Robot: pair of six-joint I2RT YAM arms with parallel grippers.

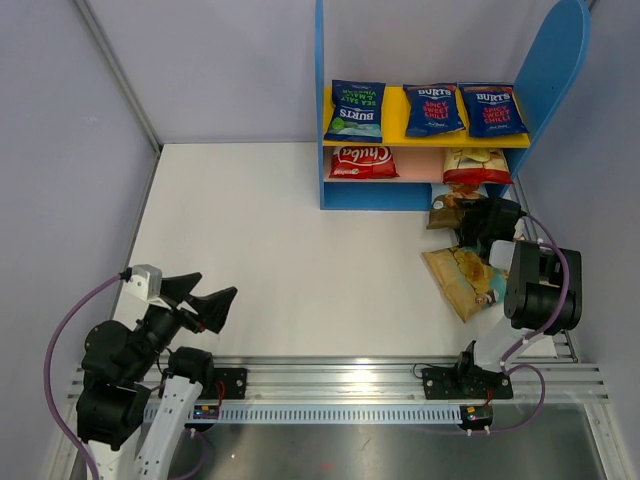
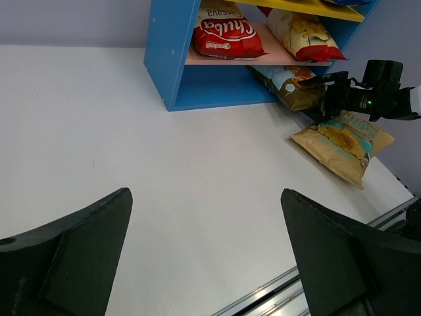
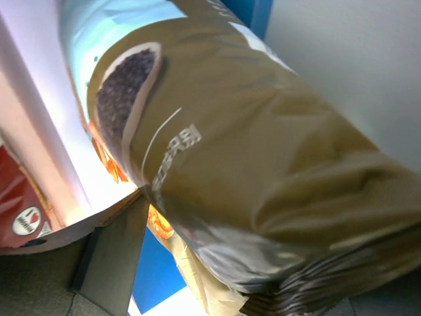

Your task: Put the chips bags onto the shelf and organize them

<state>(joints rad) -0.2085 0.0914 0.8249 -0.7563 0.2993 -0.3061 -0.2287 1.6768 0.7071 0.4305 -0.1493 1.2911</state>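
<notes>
One tan bag [image 1: 462, 282] lies on table [image 1: 280, 250] at 4 o'clock; right gripper [image 1: 466, 222] pinches cassava bag [image 1: 445, 211]; left gripper [image 1: 214, 290] spread.

Burts bags [image 1: 355, 110] [image 1: 434, 109] [image 1: 493, 109] three; Chuba [image 1: 363, 160] [image 1: 476, 165] one; red-white one; cassava [image 1: 450, 211] one; tan-gold [image 1: 462, 281] one.

We look past the left gripper [image 2: 210, 263], jaws spread wide, toward the shelf [image 2: 172, 59]. On its pink board lie a red Chuba bag [image 2: 223, 33] and a second red-white bag [image 2: 302, 33]. A brown bag [image 2: 289, 89] pokes out from under that board, held by the right gripper [image 2: 327, 95]. Near the shelf's front corner, a tan-gold bag [image 2: 342, 141] lies flat on the white tabletop [image 2: 131, 151].
</notes>
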